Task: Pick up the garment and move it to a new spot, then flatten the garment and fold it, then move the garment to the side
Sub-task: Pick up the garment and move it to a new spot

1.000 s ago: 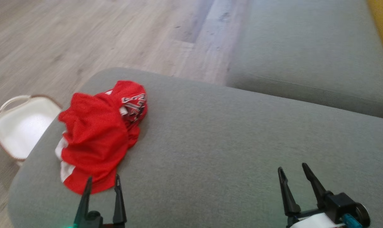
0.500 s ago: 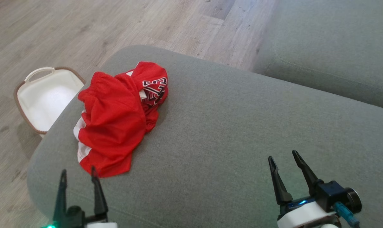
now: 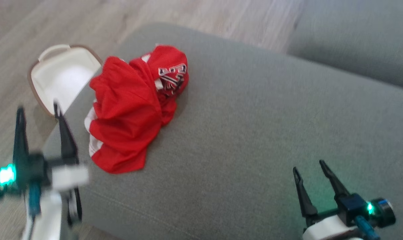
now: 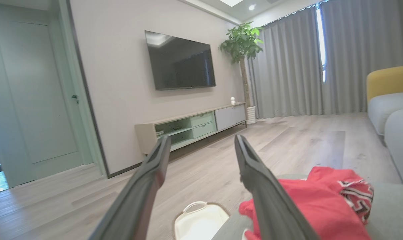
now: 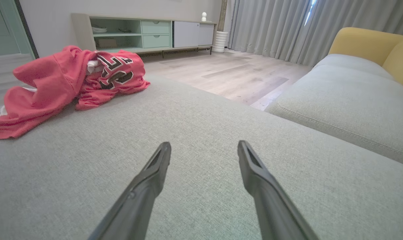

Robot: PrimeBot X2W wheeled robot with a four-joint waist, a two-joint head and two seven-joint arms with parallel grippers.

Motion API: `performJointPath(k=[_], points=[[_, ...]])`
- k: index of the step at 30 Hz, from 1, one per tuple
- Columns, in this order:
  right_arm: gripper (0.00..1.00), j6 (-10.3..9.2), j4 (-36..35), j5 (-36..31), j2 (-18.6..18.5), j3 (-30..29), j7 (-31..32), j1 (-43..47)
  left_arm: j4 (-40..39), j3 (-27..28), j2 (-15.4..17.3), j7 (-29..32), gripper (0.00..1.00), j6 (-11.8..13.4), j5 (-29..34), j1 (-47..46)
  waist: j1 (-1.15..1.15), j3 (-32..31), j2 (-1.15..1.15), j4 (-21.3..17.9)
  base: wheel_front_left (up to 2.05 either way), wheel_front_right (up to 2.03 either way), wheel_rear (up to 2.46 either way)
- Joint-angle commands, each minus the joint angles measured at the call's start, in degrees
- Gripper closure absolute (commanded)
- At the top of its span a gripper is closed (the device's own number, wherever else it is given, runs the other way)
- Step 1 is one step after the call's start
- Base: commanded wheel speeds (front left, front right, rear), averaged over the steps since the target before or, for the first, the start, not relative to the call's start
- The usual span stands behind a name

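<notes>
Two grippers, both spread wide, both empty, and the pick-up has not begun. The left gripper (image 3: 38, 107) hangs at eight o'clock in the head view, blurred, at the left edge of the grey cushion (image 3: 254, 126), near the garment (image 3: 131, 110) but not touching it. The right gripper (image 3: 308, 166) is down at five o'clock over bare cushion, well apart from the cloth.

The garment is a red crumpled heap at ten o'clock on the cushion, close to its left edge. A white basket (image 3: 59, 73) stands on the floor (image 3: 28, 23) just beyond, at eleven o'clock. Black-and-white lettering is bunched up at one o'clock of the heap. White stripes peek out at eight o'clock, and the cloth thins to a flat flap at six o'clock.

It looks light, soft and limp, probably a slick sports fabric. It should sag and trail once lifted, and one thin layer could slide out of a pinch. The raised fold in the middle looks the surest place to take hold, and the left gripper is the nearer one for it.
</notes>
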Motion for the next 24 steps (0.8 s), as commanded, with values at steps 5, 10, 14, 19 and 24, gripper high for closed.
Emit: performJointPath(k=[5, 10, 14, 19, 24], points=[[0.0, 0.42, -2.8, -2.9, -3.7, 0.7, -0.6, -4.2, 9.8, 0.6, 2.9, 0.7, 0.0, -5.6, -3.0, -20.4, 0.0, 9.0, 0.0, -1.2, 0.0, 0.0, 0.0], [0.0, 0.42, -4.1, -3.2, -7.1, 0.8, -0.6, -5.3, 25.2, 0.9, 1.4, 9.0, 0.0, -8.6, -7.5, -34.9, 0.0, 13.0, 0.0, -1.6, 0.0, 0.0, 0.0], [0.0, 0.42, -4.5, -3.2, -8.6, 1.7, -0.6, -6.1, 38.0, 1.3, 0.9, 17.5, 0.0, -13.0, -11.7, -43.0, 0.0, 14.7, 0.0, -2.8, 0.0, 0.0, 0.0], [0.0, 0.42, -5.0, -3.1, -9.4, 1.8, -0.6, -7.7, 49.9, 0.4, 1.7, 23.7, 0.0, -15.2, -12.7, -48.3, 0.0, 16.9, 0.0, -4.7, 0.0, 0.0, 0.0], [0.0, 0.42, -5.1, -3.1, -9.4, 1.4, -0.6, -8.5, 57.0, 1.2, 1.8, 24.4, 0.0, -17.2, -14.7, -49.9, 0.0, 18.3, 0.0, -6.3, 0.0, 0.0, 0.0]])
